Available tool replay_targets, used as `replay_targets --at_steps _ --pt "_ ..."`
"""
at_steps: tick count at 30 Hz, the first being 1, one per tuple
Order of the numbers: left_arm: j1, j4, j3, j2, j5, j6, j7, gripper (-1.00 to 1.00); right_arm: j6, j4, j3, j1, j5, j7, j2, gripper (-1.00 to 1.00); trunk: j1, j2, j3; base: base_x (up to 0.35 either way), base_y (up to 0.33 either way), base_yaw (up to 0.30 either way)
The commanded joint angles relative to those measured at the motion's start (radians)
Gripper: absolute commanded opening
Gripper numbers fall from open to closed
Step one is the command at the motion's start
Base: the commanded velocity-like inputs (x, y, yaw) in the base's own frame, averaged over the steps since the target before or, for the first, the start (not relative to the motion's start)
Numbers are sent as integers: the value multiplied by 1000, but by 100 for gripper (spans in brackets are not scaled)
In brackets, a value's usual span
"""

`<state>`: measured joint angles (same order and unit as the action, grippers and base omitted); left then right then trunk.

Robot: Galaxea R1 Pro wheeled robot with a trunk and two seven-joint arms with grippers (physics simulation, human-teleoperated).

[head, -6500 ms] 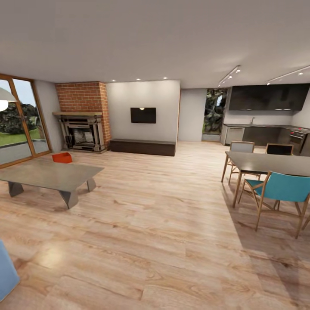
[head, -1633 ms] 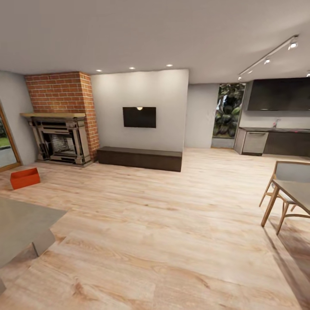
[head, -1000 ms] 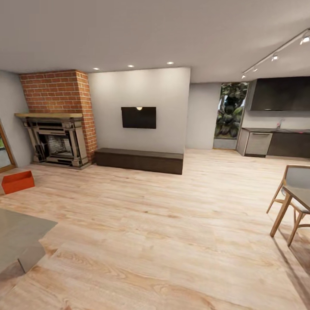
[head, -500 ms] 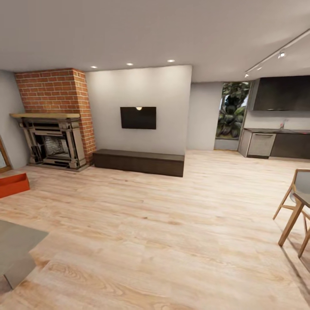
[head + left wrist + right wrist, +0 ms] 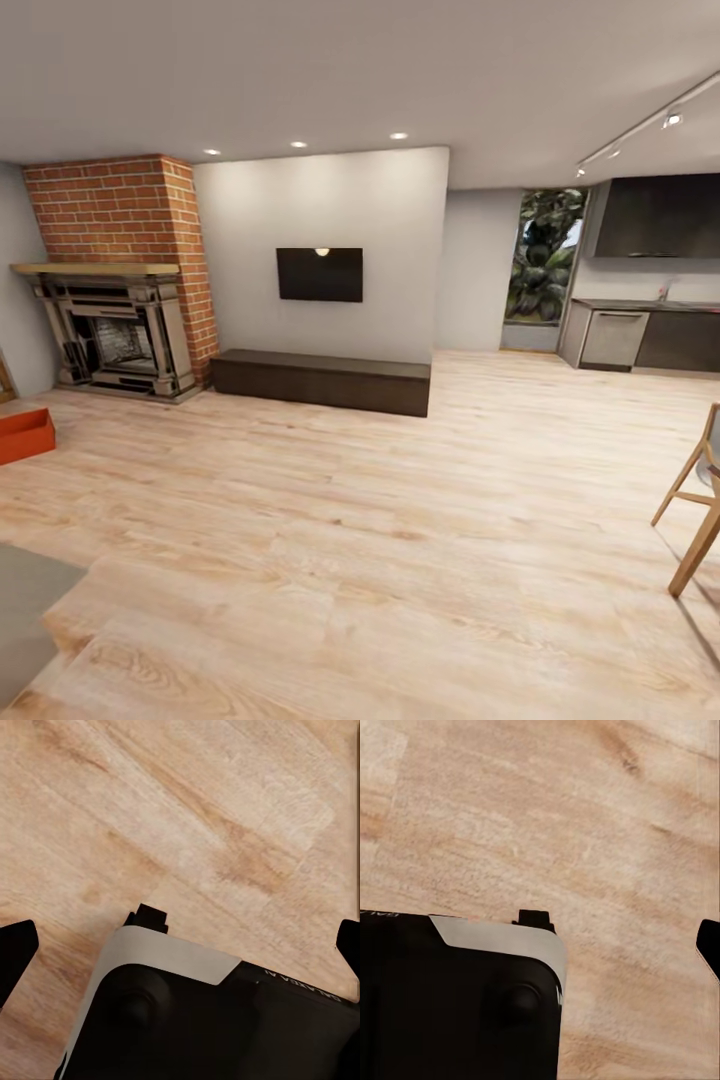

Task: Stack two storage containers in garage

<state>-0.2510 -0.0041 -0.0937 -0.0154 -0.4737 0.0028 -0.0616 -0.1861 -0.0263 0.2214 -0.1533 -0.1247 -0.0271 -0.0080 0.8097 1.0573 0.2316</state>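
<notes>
Robot is in the living room. One orange bin (image 5: 22, 435) sits on the wood floor (image 5: 400, 520) near the fireplace (image 5: 110, 330). Nothing carried; both grippers look spread and empty. Whole transfer remains.

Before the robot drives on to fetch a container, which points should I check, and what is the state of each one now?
1. A storage container is in sight: ok, one orange-red bin on the wood floor at the head view's left edge.
2. Second container located: not ok.
3. Floor toward the bin free: cannot tell, a grey table corner lies low on the left.
4. Left tool empty: ok, its tips are wide apart over bare floor.
5. Right tool open: cannot tell, one fingertip shows.
</notes>
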Motion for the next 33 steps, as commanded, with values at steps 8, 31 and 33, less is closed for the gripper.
replay_targets --at_steps 8,31,33 --pt "-1 0 -9 0 -8 0 -3 100 -6 -3 9 -2 -10 -1 0 100 1 1 1 322 0 0" --pt "-1 0 -9 0 -8 0 -3 100 -1 -3 20 -1 4 4 2 100 1 1 1 322 0 0" --pt "-1 0 -9 0 -8 0 -3 100 -2 -4 18 -2 4 0 2 100 1 1 1 322 0 3"
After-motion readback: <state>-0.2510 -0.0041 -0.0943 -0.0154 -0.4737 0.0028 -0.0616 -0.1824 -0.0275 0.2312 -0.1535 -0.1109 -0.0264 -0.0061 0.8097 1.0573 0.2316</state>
